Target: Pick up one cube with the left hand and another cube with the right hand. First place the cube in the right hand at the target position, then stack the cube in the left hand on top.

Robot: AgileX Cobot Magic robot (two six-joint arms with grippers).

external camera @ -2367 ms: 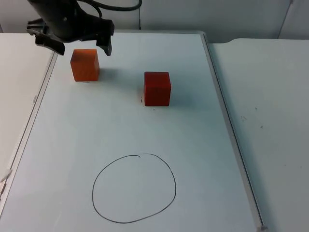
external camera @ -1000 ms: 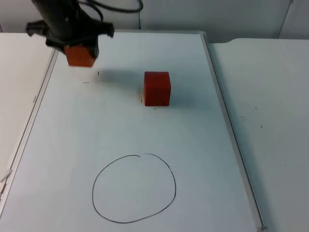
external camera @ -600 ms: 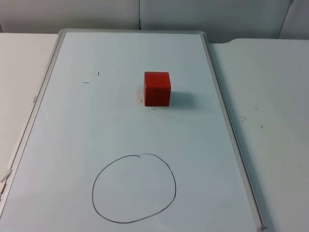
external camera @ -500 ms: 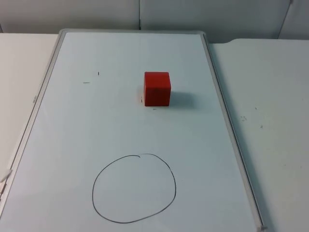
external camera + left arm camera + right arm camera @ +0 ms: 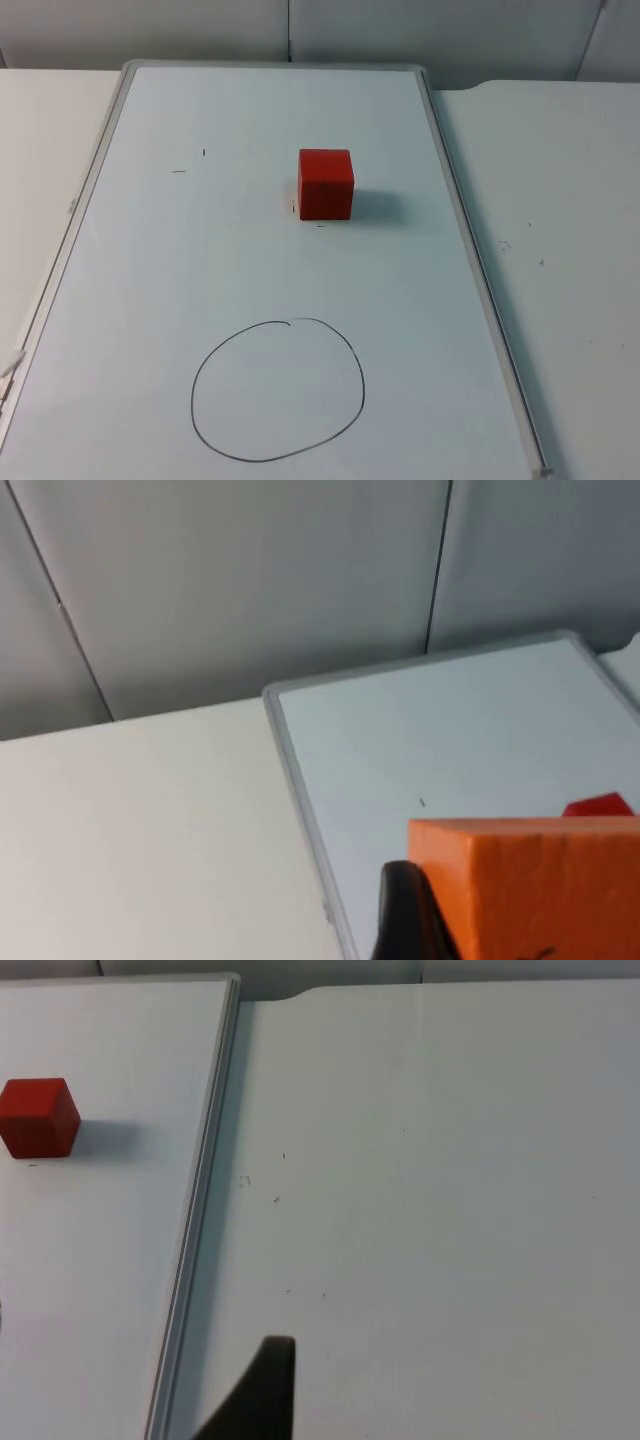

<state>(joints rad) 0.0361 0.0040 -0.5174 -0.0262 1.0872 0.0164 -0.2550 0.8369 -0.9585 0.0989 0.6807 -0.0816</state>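
The left gripper (image 5: pixel 470 920) is raised above the tabletop (image 5: pixel 560 200), its jaws pinching an orange cube (image 5: pixel 530 885); one black fingertip (image 5: pixel 405 915) presses against the cube's side. The red cube (image 5: pixel 325 183) sits on the whiteboard (image 5: pixel 250 250), well apart from the hand-drawn circle (image 5: pixel 278 389) (nothing lies inside it). The right wrist view looks over bare tabletop beside the whiteboard's frame, the red cube off to the side; one fingertip (image 5: pixel 262 1390) of the right gripper shows there, and its jaws stand open.
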